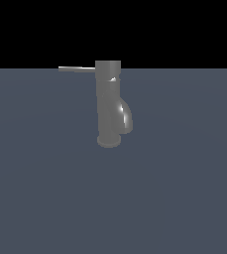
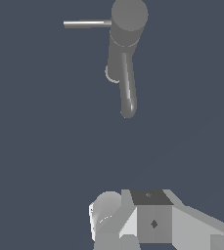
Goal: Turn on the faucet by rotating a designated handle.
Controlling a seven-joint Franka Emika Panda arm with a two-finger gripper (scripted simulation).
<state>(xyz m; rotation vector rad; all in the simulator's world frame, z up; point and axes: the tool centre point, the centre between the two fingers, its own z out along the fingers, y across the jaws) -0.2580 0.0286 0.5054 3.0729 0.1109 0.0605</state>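
Plainly, the faucet (image 1: 108,106) stands upright on the grey floor (image 1: 184,198), its handle (image 1: 77,69) jutting from the top cap toward the exterior view's left, well apart from the arm. Only part of the gripper (image 2: 133,222) shows in the wrist view, so I cannot tell whether its fingers are apart or together. The likely slip is meeting the bulging spout (image 1: 125,116) or body instead of the slim rod, or sliding off it mid-push.

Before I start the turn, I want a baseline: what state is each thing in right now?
faucet: upright on its round base, spout bulging toward the exterior view's right, untouched.
handle: horizontal, sticking out from the top cap toward the exterior view's left, nothing gripping it.
gripper: only arm parts show in the wrist view, well away from the faucet; open or shut cannot be told.
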